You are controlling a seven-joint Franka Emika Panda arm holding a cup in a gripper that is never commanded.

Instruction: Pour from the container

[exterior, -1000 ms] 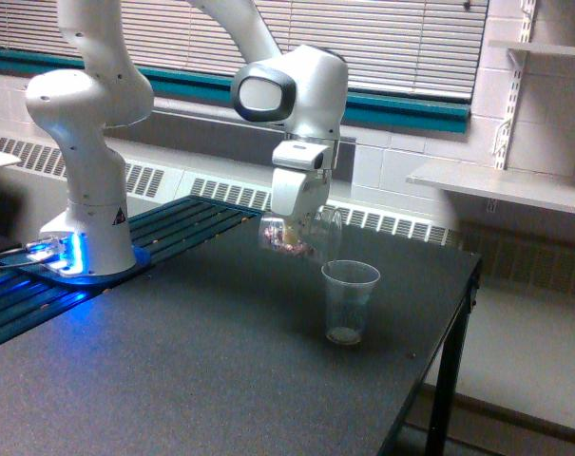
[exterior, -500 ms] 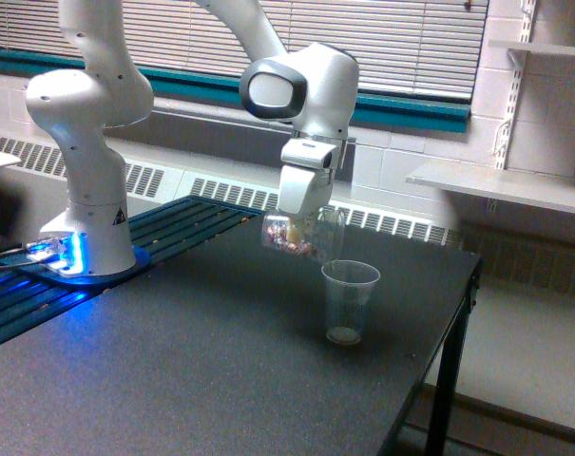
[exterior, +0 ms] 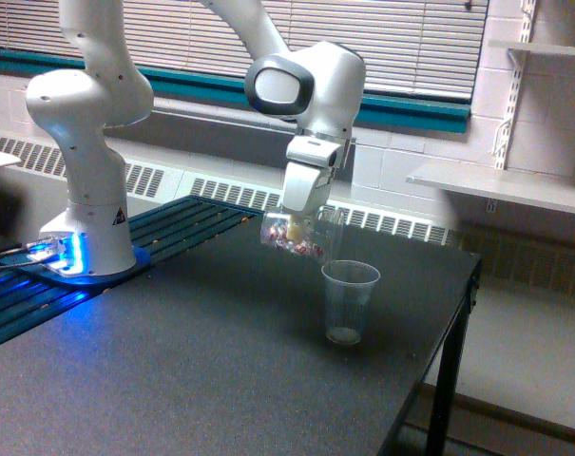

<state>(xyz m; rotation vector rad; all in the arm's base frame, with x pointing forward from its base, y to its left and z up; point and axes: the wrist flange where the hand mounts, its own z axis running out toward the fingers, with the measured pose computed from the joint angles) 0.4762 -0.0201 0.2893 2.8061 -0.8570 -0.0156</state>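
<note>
My gripper point(exterior: 300, 217) is shut on the container point(exterior: 298, 237), a small clear tumbler with reddish and pale bits inside. The container lies tipped on its side, its mouth toward the exterior view's right. It hangs just above and left of the rim of a clear ribbed tapered cup point(exterior: 349, 300). That cup stands upright on the dark table point(exterior: 192, 380) and is empty. No bits show falling between the two.
The arm's white base point(exterior: 87, 228) stands at the table's left on a blue-lit plate. The table's right edge point(exterior: 453, 351) drops off close behind the ribbed cup. A wall shelf point(exterior: 506, 185) hangs at the right, beyond the table.
The gripper has shifted slightly to the right and up with the container, tilting it a little further. The ribbed cup has not moved.
</note>
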